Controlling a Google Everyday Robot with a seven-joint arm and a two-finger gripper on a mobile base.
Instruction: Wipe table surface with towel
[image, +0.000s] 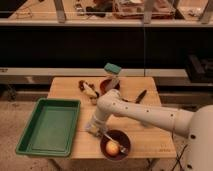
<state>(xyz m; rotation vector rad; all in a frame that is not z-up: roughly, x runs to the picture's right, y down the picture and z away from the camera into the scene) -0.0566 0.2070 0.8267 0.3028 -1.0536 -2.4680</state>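
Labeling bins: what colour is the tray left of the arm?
Green, seen in the camera view: tray; gripper sits just right of it.

Wooden table (150, 136) carried a green tray (50, 126) at its left front edge, a dark bowl (115, 145) holding a round yellowish item at front centre, a second dark bowl (106, 86) toward the back, and a dark utensil (140, 96) at right. Gripper (93, 129) sat low on the tabletop between tray and front bowl

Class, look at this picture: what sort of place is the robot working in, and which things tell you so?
Probably a kitchen or canteen test area: a wooden table holds a green tray, a bowl with food and a fork, and a counter runs behind. The gripper is low at the table beside the tray.
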